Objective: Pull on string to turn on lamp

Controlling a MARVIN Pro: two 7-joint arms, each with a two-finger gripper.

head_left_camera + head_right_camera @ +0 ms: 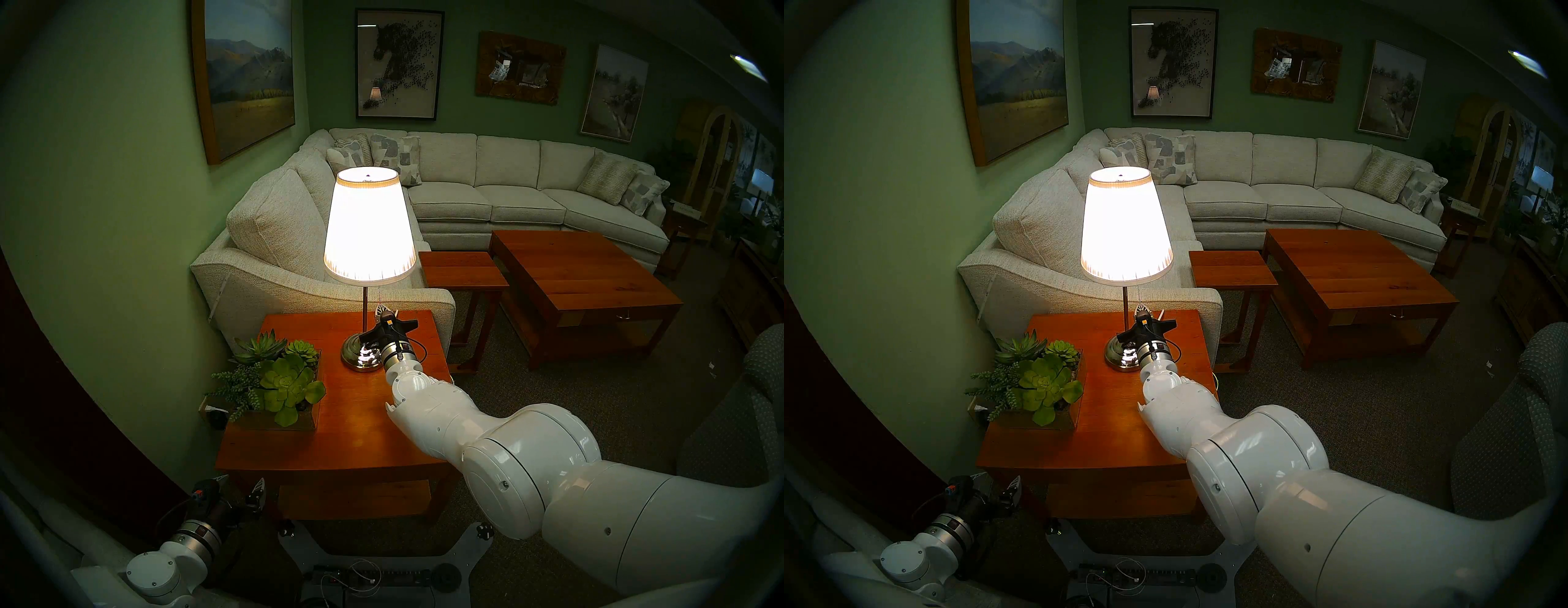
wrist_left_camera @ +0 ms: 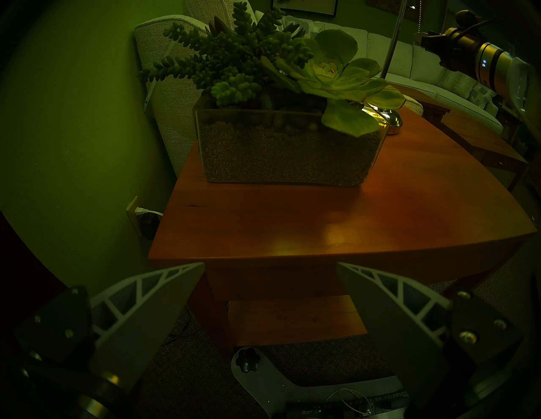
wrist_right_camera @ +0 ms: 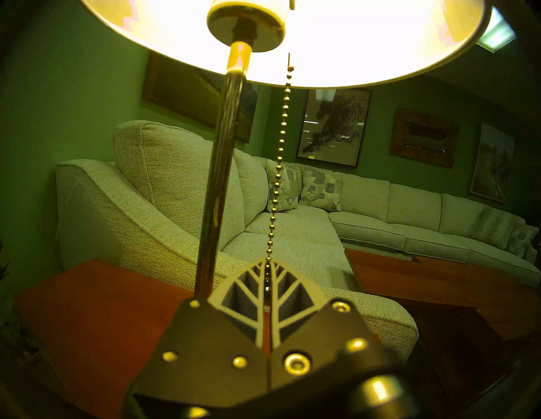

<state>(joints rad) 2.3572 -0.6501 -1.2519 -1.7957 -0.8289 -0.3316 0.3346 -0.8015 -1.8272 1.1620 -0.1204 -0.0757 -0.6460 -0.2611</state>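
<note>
the right gripper (image 3: 268,264) pinches the thin, limp beaded string (image 3: 278,164) near its bottom end; the lamp (image 1: 368,225) glows, likely light and tippable.

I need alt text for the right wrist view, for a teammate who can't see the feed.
The right gripper, jaws shut, pinches the beaded pull chain, which runs taut up into the glowing shade of the lit lamp. The lamp's dark pole stands just left of the chain. Behind are a pale sectional sofa and framed pictures on a green wall.
</note>
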